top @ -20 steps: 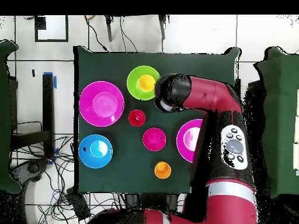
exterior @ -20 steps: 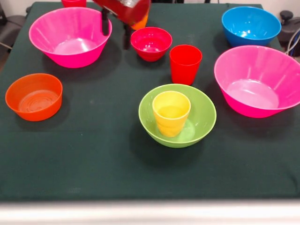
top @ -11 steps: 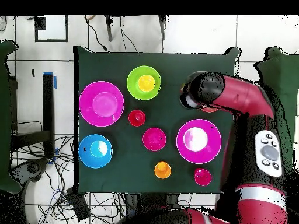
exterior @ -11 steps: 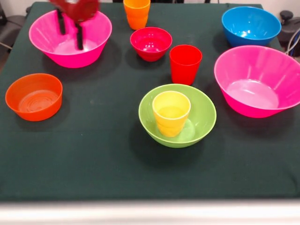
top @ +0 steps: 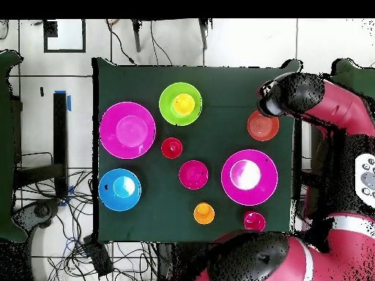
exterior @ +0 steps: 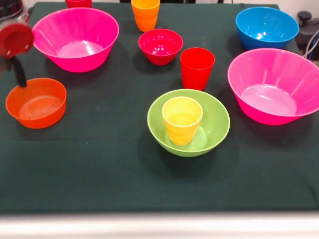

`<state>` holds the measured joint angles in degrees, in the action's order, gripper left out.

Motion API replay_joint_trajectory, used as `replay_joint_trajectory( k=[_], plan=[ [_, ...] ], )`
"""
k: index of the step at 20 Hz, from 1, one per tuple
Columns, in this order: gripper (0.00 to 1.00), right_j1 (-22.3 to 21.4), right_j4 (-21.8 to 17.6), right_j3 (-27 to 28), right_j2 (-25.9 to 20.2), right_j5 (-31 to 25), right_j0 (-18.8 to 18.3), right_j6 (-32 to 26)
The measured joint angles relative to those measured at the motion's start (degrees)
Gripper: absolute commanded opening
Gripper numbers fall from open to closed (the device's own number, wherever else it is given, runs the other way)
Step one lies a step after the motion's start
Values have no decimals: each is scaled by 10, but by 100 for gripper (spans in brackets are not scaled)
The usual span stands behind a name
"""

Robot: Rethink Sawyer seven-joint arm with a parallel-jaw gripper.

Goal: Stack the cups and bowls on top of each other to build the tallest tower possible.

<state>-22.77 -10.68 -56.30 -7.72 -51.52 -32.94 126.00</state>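
Observation:
The tower is a yellow cup (exterior: 182,119) standing upright inside the lime-green bowl (exterior: 217,119) at the table's middle front; it also shows in the overhead view (top: 183,105). The small orange bowl (exterior: 36,102) sits alone at the left. My gripper (exterior: 19,79) hangs by that bowl's near rim, and its tip is well above the rim. In the overhead view the arm's end (top: 282,99) is just beyond the orange bowl (top: 263,125). A red cup (exterior: 197,67), a crimson bowl (exterior: 160,46) and an orange cup (exterior: 145,14) stand apart behind the tower.
Two large hot-pink bowls stand at the far left (exterior: 75,39) and at the right (exterior: 276,84). A blue bowl (exterior: 266,27) is at the far right. Another small red vessel (exterior: 78,2) shows at the far edge. The table's left edge is close to the gripper.
The arm has swung from above the table's middle, near the lime-green bowl, over to the orange bowl at the left. The orange cup now shows uncovered. No vessel has moved.

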Motion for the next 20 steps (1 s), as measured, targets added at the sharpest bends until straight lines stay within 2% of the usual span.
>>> replay_joint_trajectory(
  k=[7,15,20],
  plan=[
    [100,75,-2,97,-36,0,-1,-55],
    [100,131,-2,161,-55,-2,9,-69],
    [100,145,-2,179,-54,-18,17,-69]
  ],
)
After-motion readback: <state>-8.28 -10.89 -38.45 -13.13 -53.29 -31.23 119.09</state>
